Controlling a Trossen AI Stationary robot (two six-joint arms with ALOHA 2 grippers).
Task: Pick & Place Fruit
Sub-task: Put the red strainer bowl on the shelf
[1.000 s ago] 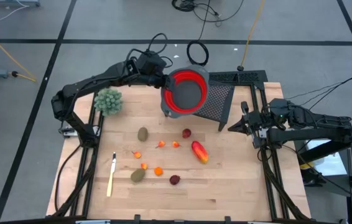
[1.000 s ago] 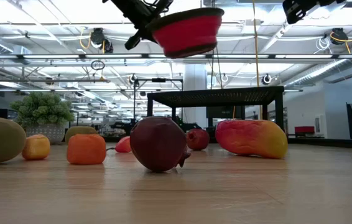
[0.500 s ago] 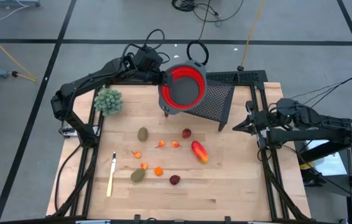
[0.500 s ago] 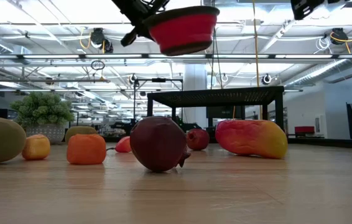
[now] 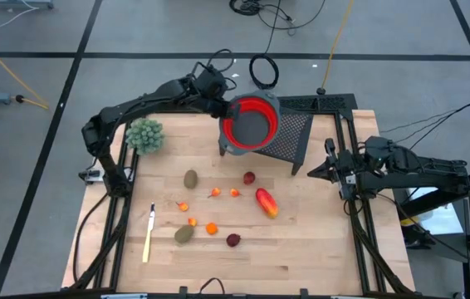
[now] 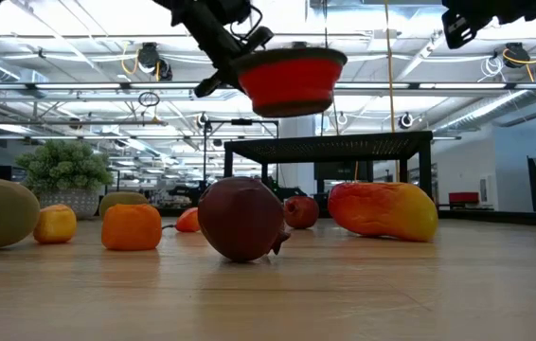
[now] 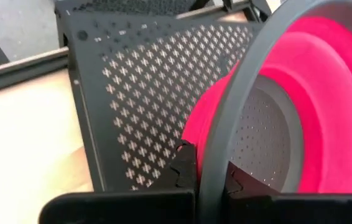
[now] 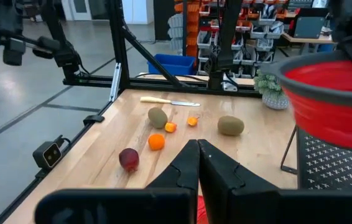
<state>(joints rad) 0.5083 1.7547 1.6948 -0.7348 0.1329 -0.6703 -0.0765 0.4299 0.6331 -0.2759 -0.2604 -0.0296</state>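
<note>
- Wooden table (image 5: 301, 249) stands on a grey floor, with a black perforated rack (image 5: 289, 137) at its far edge.
- Left gripper (image 5: 221, 109) is clamped on the grey rim of a red bowl (image 5: 250, 124) and holds it in the air, just in front of the rack and partly over it.
- In the left wrist view the fingers (image 7: 185, 174) pinch the bowl rim from both sides.
- Right gripper (image 5: 310, 170) hangs beside the rack, at the table's right edge, with its fingers together and holding nothing.
- All fruit lies on the table, nearer than the rack and apart from the bowl.
- 1 dark red ball lies closest to the rack, and the mango is just beside it.
- Second red ball (image 5: 233, 240) lies farther from the rack, near the front.
- 1 kiwi lies well left of the mango; the other one (image 5: 184, 234) is near the front.
- Small orange bits (image 5: 211, 227) are scattered between the kiwis and the mango.
- Green clump (image 5: 144, 134) stands well left of the rack.
- Knife (image 5: 148, 234) lies farthest from the rack, left of the fruit.
</note>
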